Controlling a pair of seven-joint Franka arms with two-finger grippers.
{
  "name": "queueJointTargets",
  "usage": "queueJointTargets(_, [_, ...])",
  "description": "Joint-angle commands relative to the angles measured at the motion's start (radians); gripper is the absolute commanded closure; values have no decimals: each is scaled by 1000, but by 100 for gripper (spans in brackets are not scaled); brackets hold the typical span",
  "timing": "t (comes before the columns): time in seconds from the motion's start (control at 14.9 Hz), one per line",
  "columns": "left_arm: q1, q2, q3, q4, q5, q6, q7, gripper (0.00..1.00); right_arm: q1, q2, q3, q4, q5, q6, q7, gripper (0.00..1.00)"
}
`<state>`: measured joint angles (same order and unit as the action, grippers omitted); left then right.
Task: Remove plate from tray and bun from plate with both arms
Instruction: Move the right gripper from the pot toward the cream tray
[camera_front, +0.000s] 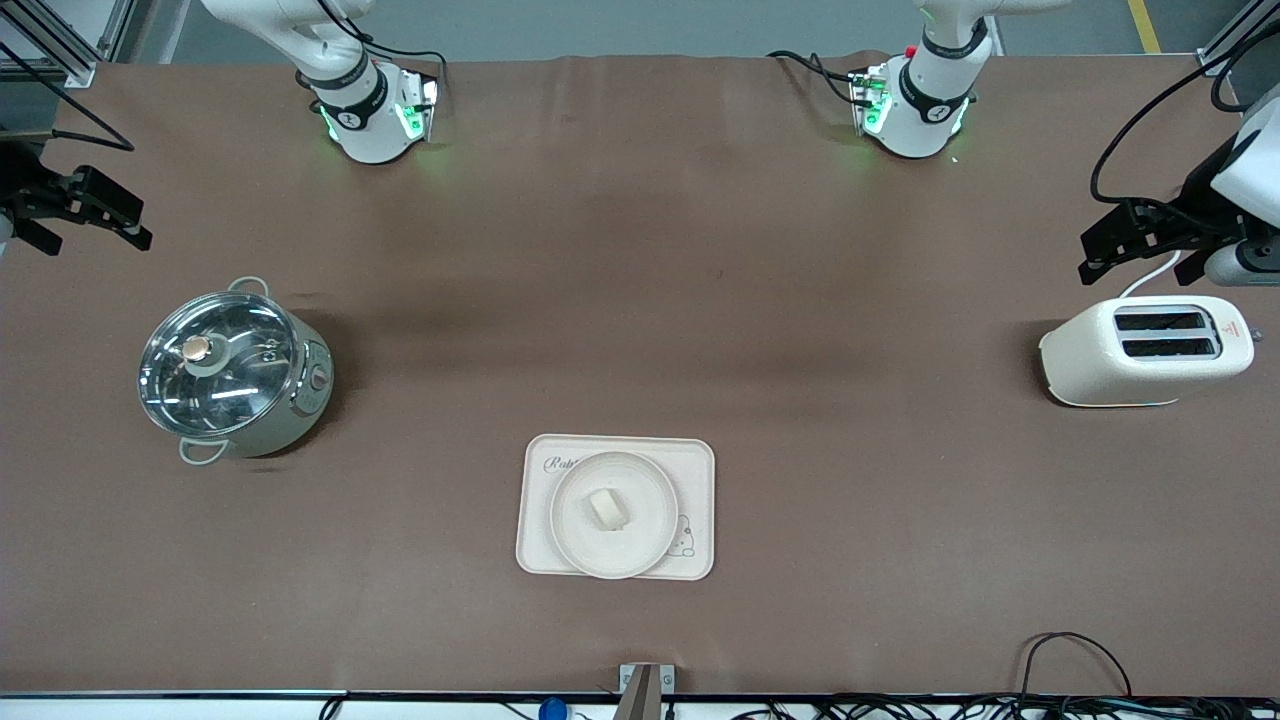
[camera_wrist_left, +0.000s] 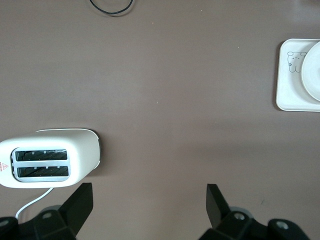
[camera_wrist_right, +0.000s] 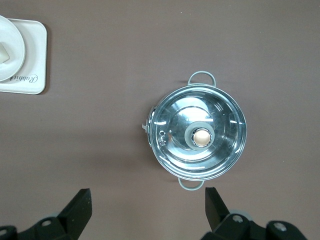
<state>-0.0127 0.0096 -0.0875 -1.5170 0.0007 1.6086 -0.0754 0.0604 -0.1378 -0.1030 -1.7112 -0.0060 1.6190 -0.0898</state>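
My brown table carries everything. Toward my right arm's end sits a lidded steel pot; toward my left arm's end, a cream two-slot toaster. Between them, nearer the front camera, lies the rectangular cream tray with rounded corners, and on it the round cream plate, holding the small pale stubby bun at its middle.

My left gripper hangs spread wide and empty over the table just beside the toaster; my right gripper hangs the same, spread and empty, over the table beside the pot. Both are well apart from the tray, and nothing is lifted yet.

My worries: the plate's rim is low and thin, so a shallow pinch could slip and tip it, rolling the bun off. The tray may drag along if the plate catches. Both arms converging on one small spot could also collide.
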Motion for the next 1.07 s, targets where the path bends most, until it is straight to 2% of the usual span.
queueJointTargets(0.0, [3,0,-3,17,10,-22,17,0,-14,13,14,19,-3,-2,-11,0])
queueJointTargets(0.27, [0,1,-1,20,10,-26,6,0,-8,32,19,19,0,12,-11,0])
queueJointTargets(0.4, [-1,1,-3,17,10,-33,8,0,7,79,19,19,30,59,-7,0])
queueJointTargets(0.67, [-4,-3,-8,15,39,-36,17,0,35,220,20,36,106,205,4,0])
queueJointTargets(0.87, [-1,-10,-18,6,39,-39,5,0,74,355,19,103,225,271,8,0])
queueJointTargets(1.01, [-1,-8,-18,9,39,-46,6,0,119,446,19,160,242,300,51,0])
